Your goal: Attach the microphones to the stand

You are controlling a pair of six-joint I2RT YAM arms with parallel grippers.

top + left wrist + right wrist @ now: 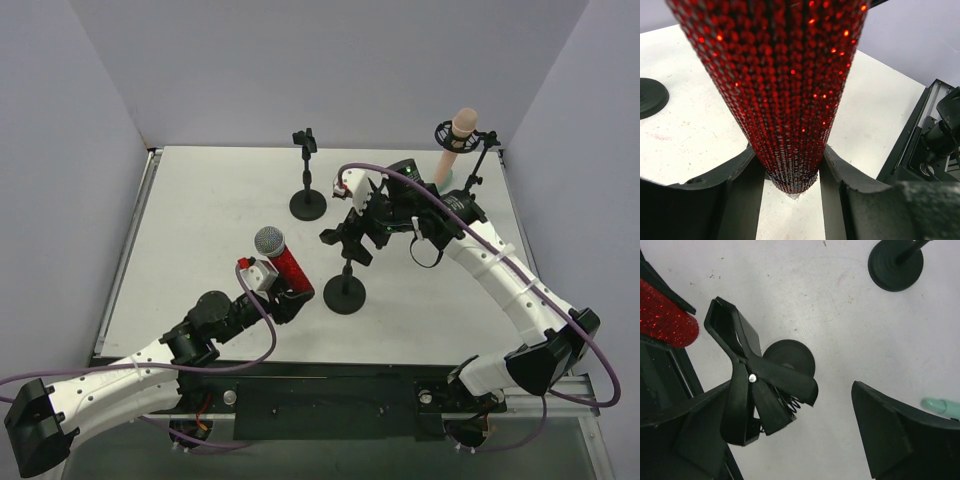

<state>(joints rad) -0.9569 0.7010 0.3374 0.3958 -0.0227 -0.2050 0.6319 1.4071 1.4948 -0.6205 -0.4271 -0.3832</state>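
Your left hand (288, 298) is clenched on the tail of the red mic (285, 265), whose head tilts far-left above the near middle of the bench (200, 220). Your right hand (357, 233) is released, its fingers straddling the clip (752, 390) of the middle stand (345, 293). The clip lies close against one finger. The peach mic (458, 135) sits upright in the far-right stand (478, 160). Only the green tip of that mic (940, 406) shows, beside the other finger.

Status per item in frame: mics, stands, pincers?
Red microphone: gripped at its tail by the left pincer, off any stand.
Peach-pink microphone: seated in the back-right stand.
Mint green piece: the lower end of the peach-pink microphone.
Middle stand clip: empty, between the right pincer's fingers.
Right pincer: open.
Back-centre stand: empty.
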